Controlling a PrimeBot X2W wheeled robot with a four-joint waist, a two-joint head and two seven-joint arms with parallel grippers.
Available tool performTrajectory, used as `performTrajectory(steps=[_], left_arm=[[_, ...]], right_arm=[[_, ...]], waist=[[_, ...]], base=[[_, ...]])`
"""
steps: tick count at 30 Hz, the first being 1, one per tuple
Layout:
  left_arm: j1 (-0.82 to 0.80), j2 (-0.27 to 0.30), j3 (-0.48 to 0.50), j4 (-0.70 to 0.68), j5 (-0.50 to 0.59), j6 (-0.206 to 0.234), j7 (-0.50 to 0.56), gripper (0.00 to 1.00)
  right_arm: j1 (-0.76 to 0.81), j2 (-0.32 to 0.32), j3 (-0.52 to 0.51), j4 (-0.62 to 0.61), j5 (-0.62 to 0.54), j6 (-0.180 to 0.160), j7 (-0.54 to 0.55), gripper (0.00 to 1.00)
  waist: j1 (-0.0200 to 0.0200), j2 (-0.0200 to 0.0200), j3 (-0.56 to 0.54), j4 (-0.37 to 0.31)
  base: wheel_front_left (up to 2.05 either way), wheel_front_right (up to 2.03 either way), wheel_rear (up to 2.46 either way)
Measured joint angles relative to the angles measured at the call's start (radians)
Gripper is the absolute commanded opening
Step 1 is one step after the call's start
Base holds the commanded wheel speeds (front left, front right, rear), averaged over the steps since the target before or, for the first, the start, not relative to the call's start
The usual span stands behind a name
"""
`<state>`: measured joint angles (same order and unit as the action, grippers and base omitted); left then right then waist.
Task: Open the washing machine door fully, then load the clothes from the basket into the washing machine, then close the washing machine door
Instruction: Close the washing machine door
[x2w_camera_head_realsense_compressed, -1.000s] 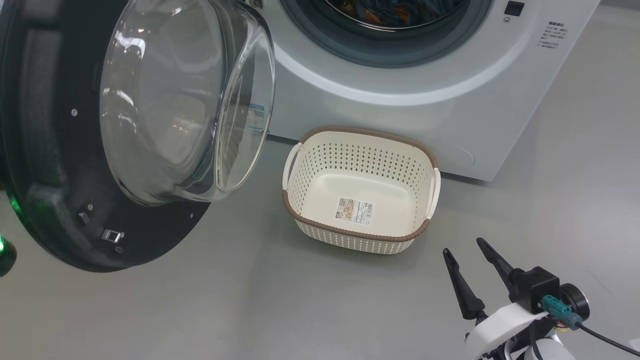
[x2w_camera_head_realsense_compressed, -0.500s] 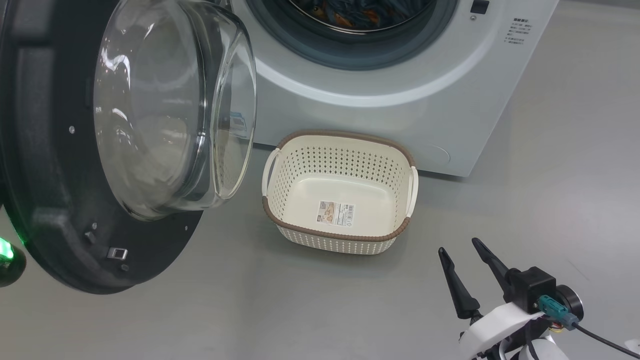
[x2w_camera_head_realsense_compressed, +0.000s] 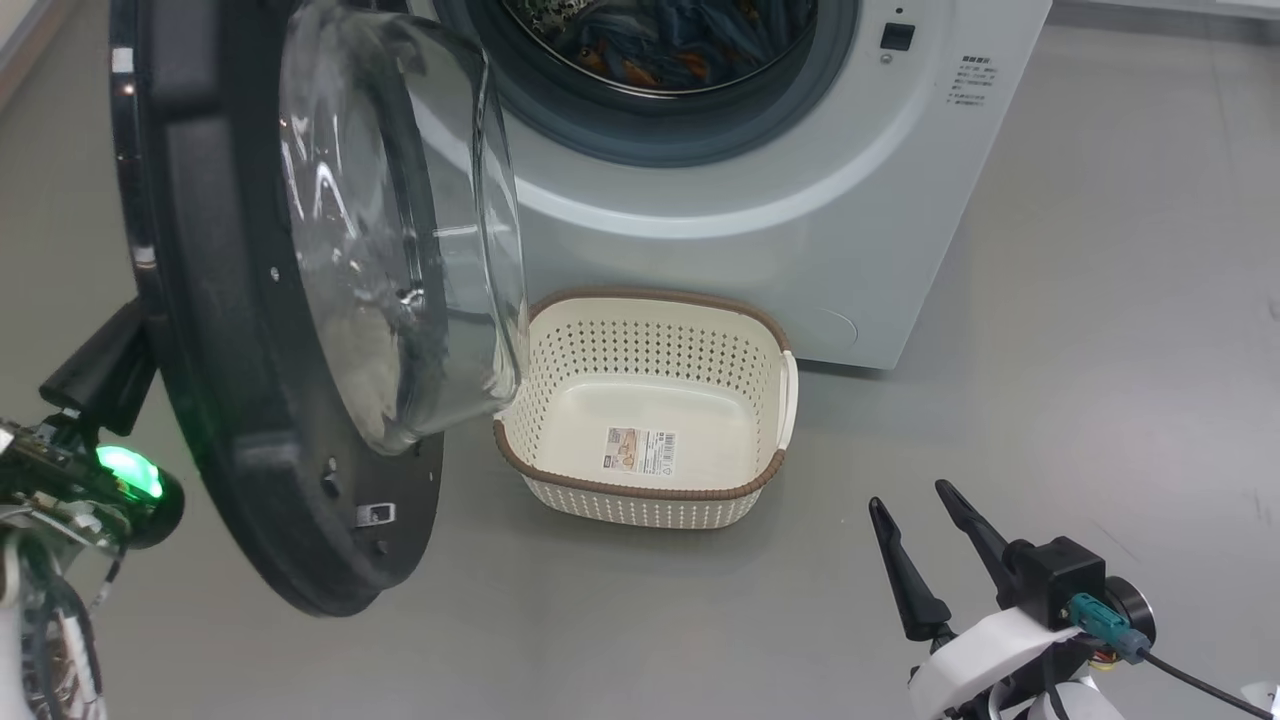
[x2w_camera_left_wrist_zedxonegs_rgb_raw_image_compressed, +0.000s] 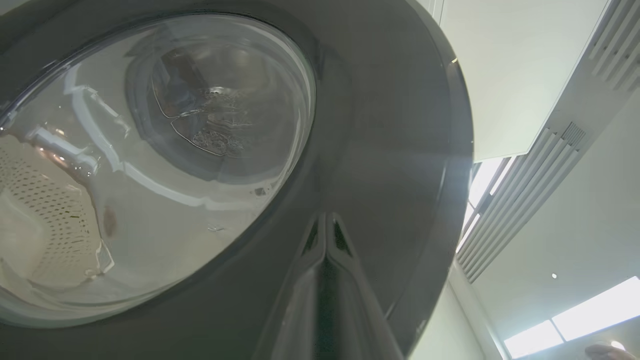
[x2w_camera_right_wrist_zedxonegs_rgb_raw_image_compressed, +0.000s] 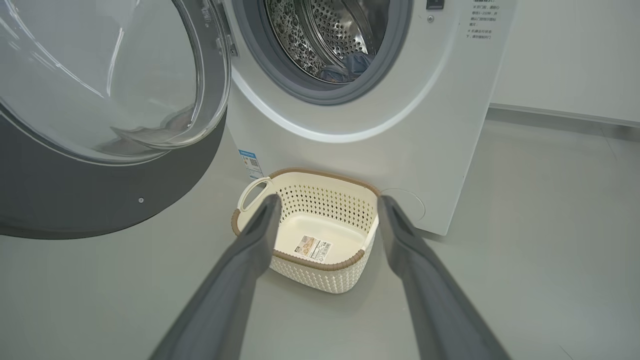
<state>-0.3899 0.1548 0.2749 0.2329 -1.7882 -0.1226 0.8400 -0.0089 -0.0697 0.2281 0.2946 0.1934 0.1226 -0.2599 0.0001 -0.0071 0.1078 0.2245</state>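
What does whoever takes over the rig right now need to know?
Left hand: shut, holding nothing, tips at the door's black outer face.
Right hand: open, empty, over the floor right of the basket.
Door: swung well out from the machine.
Clothes: in the drum.
Basket: empty, on the floor in front of the machine.
Done: door opened, clothes loaded.
Left: close the door.
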Motion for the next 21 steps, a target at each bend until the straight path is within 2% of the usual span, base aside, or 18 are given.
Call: performTrajectory(steps=[8,12,21], left_arm=[[0.0,-0.082,-0.055,-0.035,0.002,0.0,-0.005,0.0],[0.0,-0.101,-0.064,-0.045,0.009,0.0,-0.015,0.0],[-0.009,-0.107,-0.105,-0.043,0.042,0.0,-0.067,0.0]], right_arm=[[0.021,0.002,0.002,0.006,0.0,0.0,0.0,1.0],[0.021,0.002,0.003,0.005,0.0,0.0,0.0,1.0],[0.021,0.002,0.02,0.005,-0.002,0.0,0.0,1.0]], waist=[[-0.0001,0.0,-0.028,-0.039],[-0.0001,0.0,-0.035,-0.056],[-0.0001,0.0,-0.036,-0.115]], base=[[0.0,0.0,0.0],[0.0,0.0,0.0],[0.0,0.0,0.0]])
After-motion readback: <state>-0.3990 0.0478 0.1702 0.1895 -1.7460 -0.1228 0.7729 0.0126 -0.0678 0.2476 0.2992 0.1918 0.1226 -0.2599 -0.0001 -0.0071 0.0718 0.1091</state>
